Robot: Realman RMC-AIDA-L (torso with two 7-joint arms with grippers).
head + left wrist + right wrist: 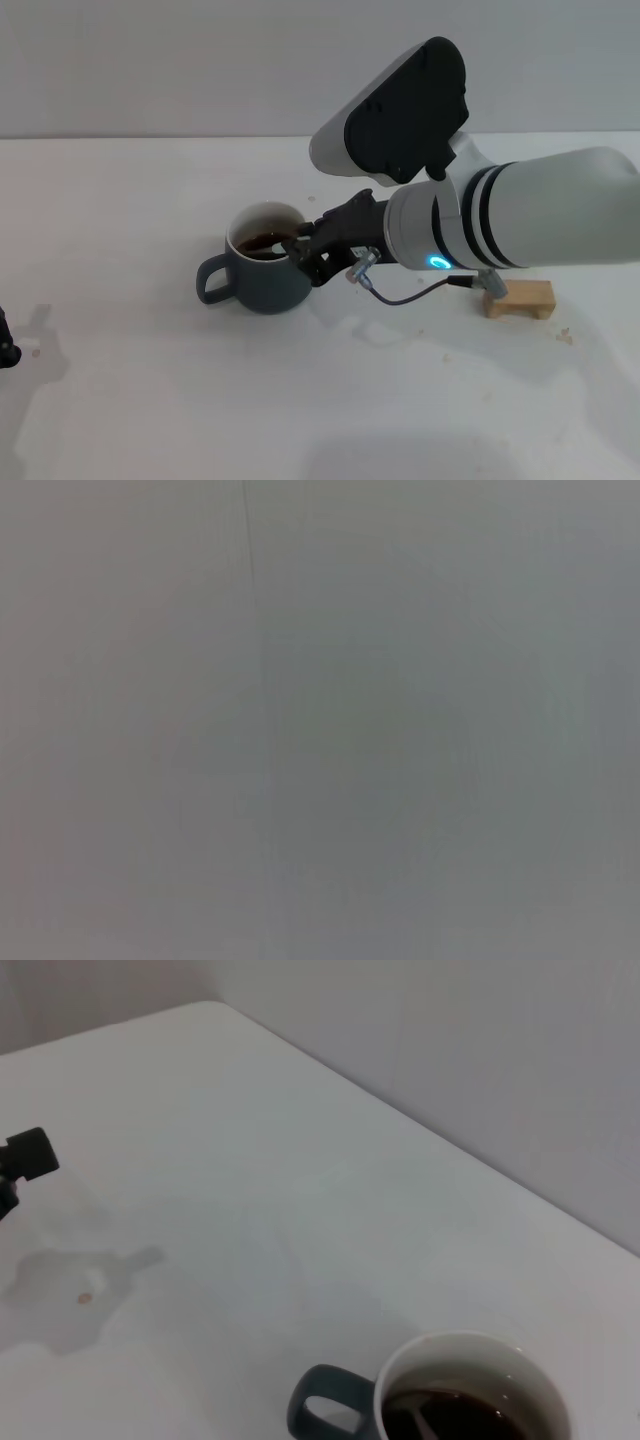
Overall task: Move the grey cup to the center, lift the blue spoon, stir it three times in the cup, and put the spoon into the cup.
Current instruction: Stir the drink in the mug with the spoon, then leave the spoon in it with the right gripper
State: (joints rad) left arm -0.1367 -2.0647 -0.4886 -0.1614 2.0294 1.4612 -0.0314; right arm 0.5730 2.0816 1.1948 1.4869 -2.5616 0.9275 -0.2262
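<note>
the squat slate-grey mug (263,268) with a white inside and dark brown liquid stands near the middle of the white table (150,400), its loop handle toward the robot's left. a slim pale shape lies slanted in the liquid, likely the blue spoon (428,1422), though its colour cannot be made out. the right gripper (305,255) sits at the mug's rim on the right side; whether its fingers are closed on the spoon i cannot tell. this looks like the stirring step or the release into the cup. next, the spoon must rest against the wall inside before the arm backs away without tipping the mug. a small wooden block (520,299) lies well to the right. the left gripper (6,345) is parked at the table's left edge. no writing is readable.
</note>
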